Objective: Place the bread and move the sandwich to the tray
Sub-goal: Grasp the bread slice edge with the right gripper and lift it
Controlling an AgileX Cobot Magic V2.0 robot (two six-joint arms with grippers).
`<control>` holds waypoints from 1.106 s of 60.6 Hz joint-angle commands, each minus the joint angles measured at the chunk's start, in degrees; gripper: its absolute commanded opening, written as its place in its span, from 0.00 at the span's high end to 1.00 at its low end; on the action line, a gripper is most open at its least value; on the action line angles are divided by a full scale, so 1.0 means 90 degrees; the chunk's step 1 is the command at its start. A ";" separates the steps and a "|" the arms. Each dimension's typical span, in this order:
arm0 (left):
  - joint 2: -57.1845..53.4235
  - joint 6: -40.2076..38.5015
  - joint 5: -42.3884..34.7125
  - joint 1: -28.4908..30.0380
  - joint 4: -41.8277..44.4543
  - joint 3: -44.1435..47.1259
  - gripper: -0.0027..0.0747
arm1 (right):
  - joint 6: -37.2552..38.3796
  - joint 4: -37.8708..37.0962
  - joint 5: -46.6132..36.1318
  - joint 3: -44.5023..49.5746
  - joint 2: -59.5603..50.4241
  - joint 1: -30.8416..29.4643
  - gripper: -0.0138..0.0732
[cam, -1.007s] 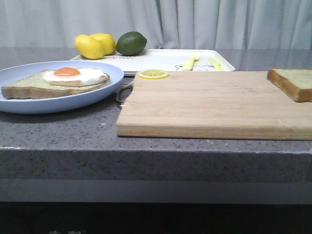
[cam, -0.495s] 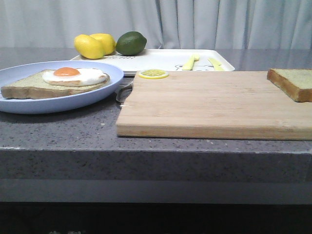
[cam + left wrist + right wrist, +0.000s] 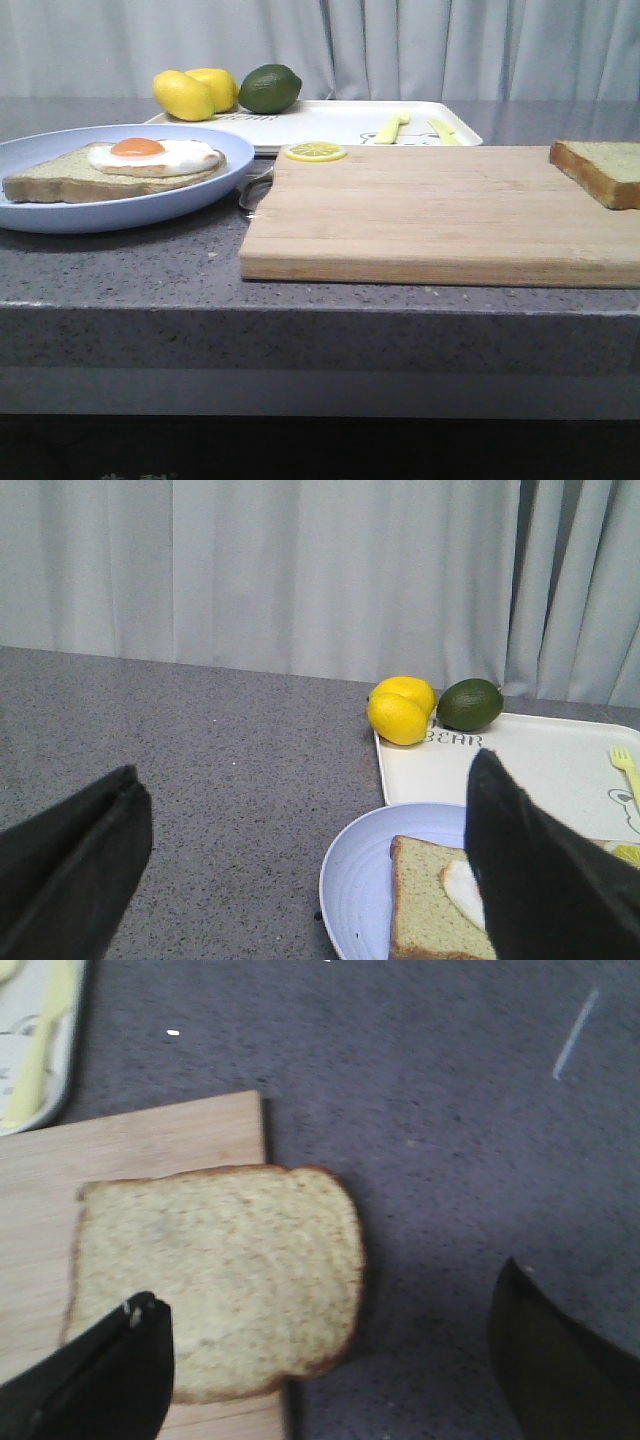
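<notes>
The bread (image 3: 215,1280) lies flat on the far right end of the cutting board (image 3: 430,210), its rounded edge overhanging onto the counter (image 3: 450,1110). It sits directly beneath the right gripper (image 3: 325,1360), partly between the widely parted, empty jaws; the right arm is clearly nearer. Nearly square, it shows no marked long axis. The left gripper (image 3: 300,870), also wide open and empty, hovers near the plate (image 3: 350,880).

Front view faces forward at table height; right wrist view looks down, left looks ahead, sharing tray (image 3: 330,122).
</notes>
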 commanded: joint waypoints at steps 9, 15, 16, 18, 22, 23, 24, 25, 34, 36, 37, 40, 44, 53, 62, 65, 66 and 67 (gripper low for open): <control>0.0079 -0.0033 -0.0526 0.0039 -0.0041 -0.0225 0.17 | -0.0080 0.0175 0.0243 -0.0869 0.1115 -0.0663 0.10; 0.0079 -0.0033 -0.0526 0.0039 -0.0041 -0.0225 0.17 | -0.0481 0.0473 0.0409 -0.1102 0.1571 -0.0721 0.10; 0.0079 -0.0033 -0.0526 0.0039 -0.0041 -0.0225 0.17 | -0.0581 0.0548 0.0441 -0.1133 0.1633 -0.0727 0.10; 0.0079 -0.0033 -0.0526 0.0039 -0.0041 -0.0225 0.17 | -0.0889 0.0768 0.0531 -0.1213 0.1795 -0.0743 0.10; 0.0079 -0.0033 -0.0526 0.0039 -0.0041 -0.0225 0.17 | -0.1405 0.1305 0.0746 -0.1354 0.2098 -0.0804 0.10; 0.0079 -0.0033 -0.0526 0.0039 -0.0041 -0.0225 0.17 | -0.1527 0.1442 0.0826 -0.1381 0.2200 -0.0819 0.10; 0.0079 -0.0033 -0.0526 0.0039 -0.0041 -0.0225 0.17 | -0.1650 0.1584 0.0873 -0.1405 0.2264 -0.0843 0.10; 0.0079 -0.0033 -0.0526 0.0039 -0.0041 -0.0225 0.17 | -0.1836 0.1812 0.0924 -0.1428 0.2327 -0.0877 0.10; 0.0079 -0.0033 -0.0526 0.0039 -0.0041 -0.0225 0.17 | -0.2915 0.3276 0.1397 -0.1508 0.2849 -0.1152 0.10; 0.0079 -0.0033 -0.0526 0.0039 -0.0041 -0.0225 0.17 | -0.3102 0.3522 0.1482 -0.1508 0.2938 -0.1207 0.10; 0.0079 -0.0033 -0.0526 0.0039 -0.0041 -0.0225 0.17 | -0.3171 0.3600 0.1514 -0.1508 0.2968 -0.1229 0.10; 0.0079 -0.0033 -0.0526 0.0039 -0.0041 -0.0225 0.17 | -0.3364 0.3819 0.1612 -0.1508 0.3071 -0.1284 0.10; 0.0079 -0.0033 -0.0526 0.0039 -0.0041 -0.0225 0.17 | -0.3441 0.3926 0.1652 -0.1508 0.3167 -0.1296 0.10; 0.0079 -0.0033 -0.0501 0.0039 -0.0041 -0.0225 0.17 | -0.3441 0.4073 0.1763 -0.1508 0.3175 -0.1296 0.33; 0.0079 -0.0033 -0.0486 0.0039 -0.0041 -0.0225 0.17 | -0.3441 0.4122 0.1973 -0.1508 0.3175 -0.1296 0.90; 0.0079 -0.0033 -0.0486 0.0039 -0.0041 -0.0225 0.17 | -0.3435 0.4122 0.2054 -0.1513 0.3168 -0.1296 0.92; 0.0079 -0.0033 -0.0486 0.0039 -0.0041 -0.0225 0.17 | -0.3435 0.4130 0.2094 -0.1519 0.3168 -0.1296 0.92; 0.0079 -0.0033 -0.0486 0.0039 -0.0041 -0.0225 0.17 | -0.3435 0.4129 0.2124 -0.1531 0.3161 -0.1296 0.92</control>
